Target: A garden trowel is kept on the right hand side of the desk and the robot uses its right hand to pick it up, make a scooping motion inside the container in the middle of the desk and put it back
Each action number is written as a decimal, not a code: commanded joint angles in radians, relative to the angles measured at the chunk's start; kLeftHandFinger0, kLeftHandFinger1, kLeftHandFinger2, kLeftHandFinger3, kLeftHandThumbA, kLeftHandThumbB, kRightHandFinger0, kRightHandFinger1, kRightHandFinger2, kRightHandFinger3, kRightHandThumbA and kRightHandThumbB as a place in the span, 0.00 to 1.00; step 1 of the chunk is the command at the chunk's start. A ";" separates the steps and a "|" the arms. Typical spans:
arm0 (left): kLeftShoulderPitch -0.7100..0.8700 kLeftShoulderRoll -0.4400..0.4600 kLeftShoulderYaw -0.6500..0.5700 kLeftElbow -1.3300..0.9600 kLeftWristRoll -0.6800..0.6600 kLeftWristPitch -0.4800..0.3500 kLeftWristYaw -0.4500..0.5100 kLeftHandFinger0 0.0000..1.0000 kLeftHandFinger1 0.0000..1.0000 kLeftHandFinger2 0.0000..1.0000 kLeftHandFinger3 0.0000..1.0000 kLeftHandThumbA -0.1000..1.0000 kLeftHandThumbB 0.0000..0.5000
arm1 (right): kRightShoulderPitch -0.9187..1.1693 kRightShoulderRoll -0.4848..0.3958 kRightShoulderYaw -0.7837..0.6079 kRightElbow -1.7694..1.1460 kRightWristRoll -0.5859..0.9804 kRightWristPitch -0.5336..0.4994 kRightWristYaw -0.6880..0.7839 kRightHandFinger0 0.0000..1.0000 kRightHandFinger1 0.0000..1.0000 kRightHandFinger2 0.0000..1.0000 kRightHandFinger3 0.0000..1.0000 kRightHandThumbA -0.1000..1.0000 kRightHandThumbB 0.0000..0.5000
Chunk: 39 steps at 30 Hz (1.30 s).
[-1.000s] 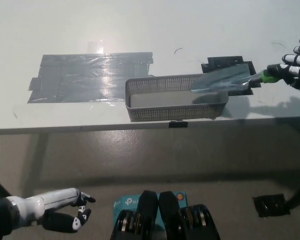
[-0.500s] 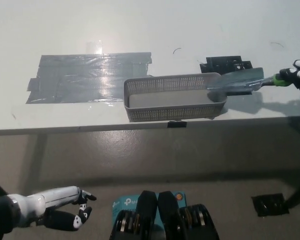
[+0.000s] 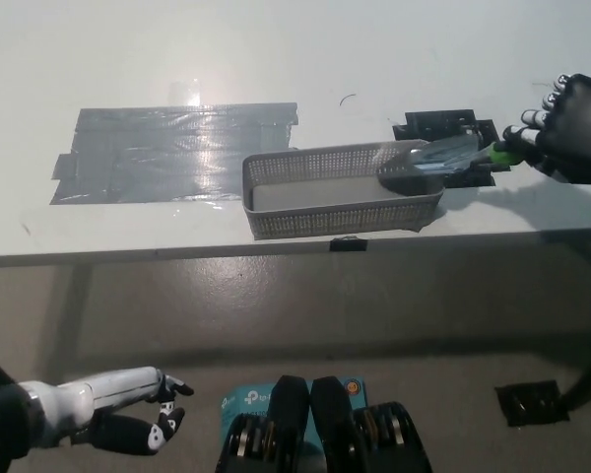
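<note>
My right hand, fingers grasping the trowel, holds its blade at the container's right end; my left hand hangs released in front of the bench.

I count one garden trowel, gripped in my black right hand. One mesh container sits just left of that hand on the single worktop. Farther to the hand's left lies one wide grey tape patch. There are three black tape patches, one beside my hand under the trowel, one on the worktop's front edge and one on the floor below it. My hands make two, with the white left hand low and well away.
</note>
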 commanded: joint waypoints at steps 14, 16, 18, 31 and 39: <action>-0.108 0.042 -0.042 -0.007 0.007 0.014 -0.032 1.00 1.00 1.00 1.00 1.00 1.00 | -0.053 -0.017 0.046 -0.010 -0.033 -0.015 0.032 0.00 0.00 0.02 0.32 0.07 0.55; -0.120 0.044 -0.052 -0.001 0.001 0.014 -0.030 1.00 1.00 1.00 1.00 1.00 1.00 | -0.052 -0.006 0.053 -0.017 0.002 -0.015 0.023 0.00 0.00 0.11 0.28 0.05 0.57; -0.124 0.043 -0.058 0.001 0.002 0.014 -0.025 1.00 1.00 1.00 1.00 1.00 1.00 | -0.056 0.024 0.071 -0.017 0.014 -0.015 -0.021 0.00 0.00 0.00 0.29 0.11 0.47; -0.124 0.040 -0.092 0.016 -0.016 0.014 -0.012 1.00 1.00 1.00 1.00 1.00 1.00 | -0.130 0.145 0.179 0.089 0.099 -0.015 -0.129 0.00 0.00 0.02 0.21 0.00 0.28; -0.116 0.032 -0.101 0.015 -0.006 0.014 -0.022 1.00 1.00 1.00 1.00 1.00 1.00 | -0.163 0.222 0.204 0.152 0.075 -0.015 -0.206 0.00 0.00 0.03 0.16 0.00 0.27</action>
